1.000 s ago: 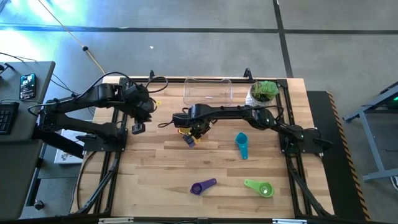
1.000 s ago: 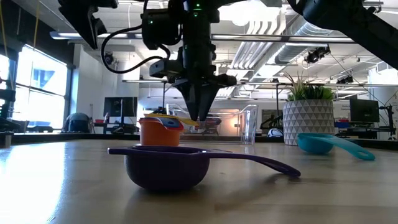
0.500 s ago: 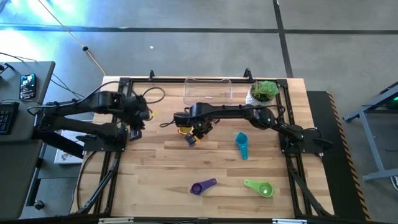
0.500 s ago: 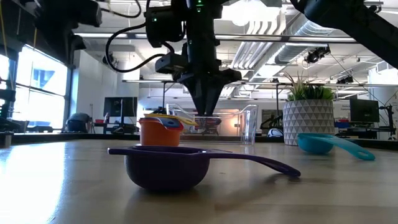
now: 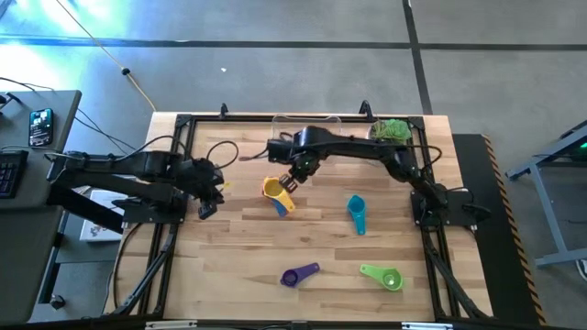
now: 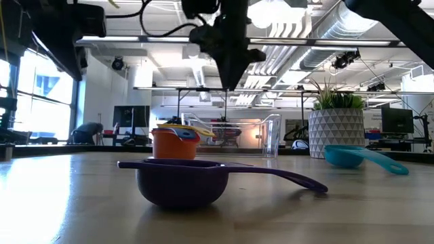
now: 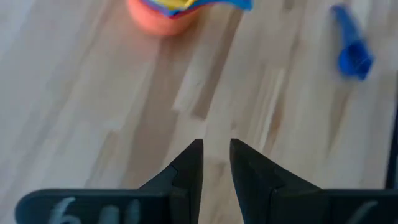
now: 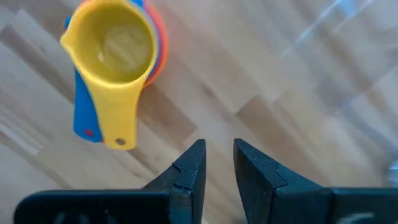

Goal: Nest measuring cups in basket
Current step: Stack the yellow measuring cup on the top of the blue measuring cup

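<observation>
A nested stack of measuring cups [image 5: 275, 193] stands on its base on the table: a yellow cup [image 8: 118, 46] on top, over a blue one, in an orange one [image 6: 175, 144] at the bottom. My right gripper [image 8: 217, 152] hangs above the stack, pointing down, its fingers a narrow gap apart with nothing between them. Teal [image 5: 356, 213], purple [image 5: 299, 275] and green [image 5: 382, 276] cups lie apart on the wood. The clear basket [image 5: 332, 125] sits at the far edge, partly hidden by my right arm. My left gripper [image 5: 209, 200] waits near the left edge, narrowly open and holding nothing.
A white pot with a green plant [image 5: 390, 131] stands at the far right, beside the basket. The purple cup [image 6: 182, 179] lies close to the near edge. Bare wood lies between the stack and the near cups.
My right gripper has risen straight off the stack and shifted a little toward the far edge; the yellow cup stays nested on the stack. My left gripper has sunk and moved toward the table's near edge.
</observation>
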Available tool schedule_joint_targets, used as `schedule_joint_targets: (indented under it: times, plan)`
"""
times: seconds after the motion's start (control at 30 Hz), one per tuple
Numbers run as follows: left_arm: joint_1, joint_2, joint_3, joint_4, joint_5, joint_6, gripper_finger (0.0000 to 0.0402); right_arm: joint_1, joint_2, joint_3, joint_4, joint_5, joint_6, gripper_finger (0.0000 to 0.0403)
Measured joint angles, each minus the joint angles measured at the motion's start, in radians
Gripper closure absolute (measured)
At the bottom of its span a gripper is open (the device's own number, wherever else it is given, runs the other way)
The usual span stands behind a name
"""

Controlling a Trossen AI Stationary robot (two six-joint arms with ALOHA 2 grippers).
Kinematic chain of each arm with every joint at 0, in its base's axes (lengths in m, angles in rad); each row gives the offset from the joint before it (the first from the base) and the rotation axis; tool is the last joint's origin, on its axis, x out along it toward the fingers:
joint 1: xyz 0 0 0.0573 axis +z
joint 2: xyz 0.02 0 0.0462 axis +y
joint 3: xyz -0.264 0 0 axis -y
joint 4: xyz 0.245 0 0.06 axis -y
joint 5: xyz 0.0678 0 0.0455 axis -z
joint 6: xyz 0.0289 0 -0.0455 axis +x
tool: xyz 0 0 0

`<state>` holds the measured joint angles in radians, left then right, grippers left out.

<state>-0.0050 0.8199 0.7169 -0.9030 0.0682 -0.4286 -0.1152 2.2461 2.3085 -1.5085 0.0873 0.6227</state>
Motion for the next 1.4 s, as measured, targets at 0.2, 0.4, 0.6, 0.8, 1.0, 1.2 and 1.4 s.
schedule_joint_targets:
  times: [0.2, 0.4, 0.6, 0.8, 1.0, 1.2, 1.4]
  plan:
    - [-0.084, 0.002, -0.067, 0.244, -0.004, -0.087, 0.0330, -0.011, -0.094, 0.000, -0.028, 0.083, -0.023, 0.0331]
    - [-0.127, 0.007, -0.105, 0.427, -0.029, -0.101, 0.0330, -0.011, -0.193, 0.000, -0.058, 0.168, -0.039, 0.0331]
    - [-0.134, 0.018, -0.106, 0.453, -0.062, -0.119, 0.0330, -0.011, -0.315, 0.000, -0.063, 0.256, -0.040, 0.0331]
    - [-0.134, 0.020, -0.106, 0.459, -0.062, -0.121, 0.0330, 0.000, -0.424, 0.000, -0.063, 0.347, -0.031, 0.0331]
    - [-0.134, 0.020, -0.106, 0.461, -0.062, -0.121, 0.0330, 0.041, -0.470, 0.000, -0.063, 0.404, -0.021, 0.0331]
    - [-0.134, 0.020, -0.106, 0.461, -0.062, -0.121, 0.0330, 0.081, -0.469, 0.000, -0.063, 0.425, -0.056, 0.0331]
    - [-0.134, 0.020, -0.106, 0.461, -0.061, -0.120, 0.0330, 0.105, -0.475, 0.000, -0.063, 0.460, -0.094, 0.0331]
